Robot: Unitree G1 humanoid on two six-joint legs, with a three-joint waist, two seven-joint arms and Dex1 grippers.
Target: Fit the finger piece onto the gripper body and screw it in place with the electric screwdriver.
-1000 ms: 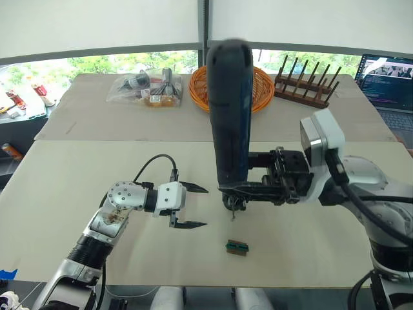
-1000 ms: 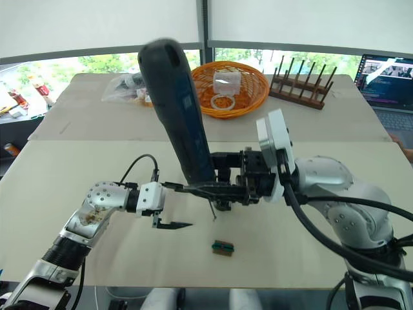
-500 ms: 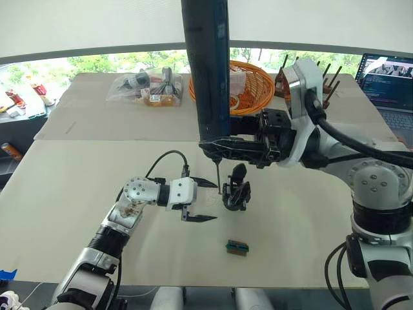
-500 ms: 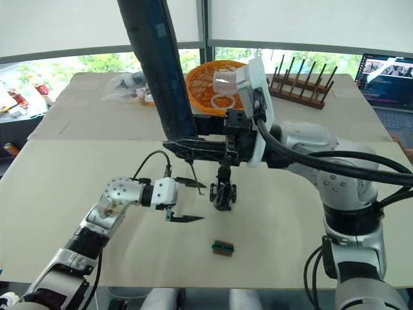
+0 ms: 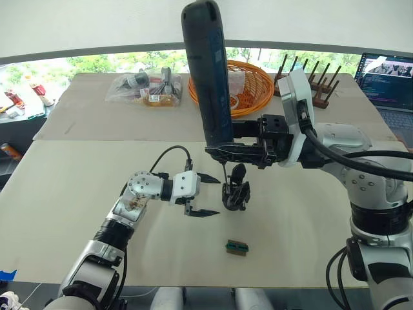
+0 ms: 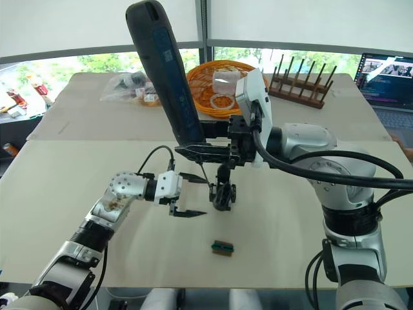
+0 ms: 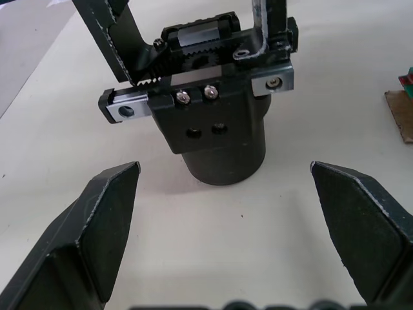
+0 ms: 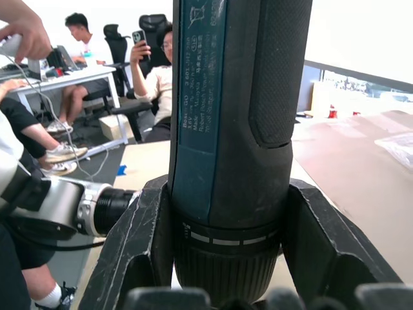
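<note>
Table: electric screwdriver [image 5: 208, 71] held up, tilted.

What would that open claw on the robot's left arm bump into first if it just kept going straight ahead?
Most likely the gripper body. In the wrist view it stands on the table straight ahead, centred between the open fingers of the left gripper, with bare table between them. How far off it is stays unclear.

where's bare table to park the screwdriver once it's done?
Free: the near table on the robot's left of the left claw, and the stretch to the right of the gripper body. Crowded: the middle, around the body and the small green-and-black block, and the far table with basket, bag and rack.
</note>
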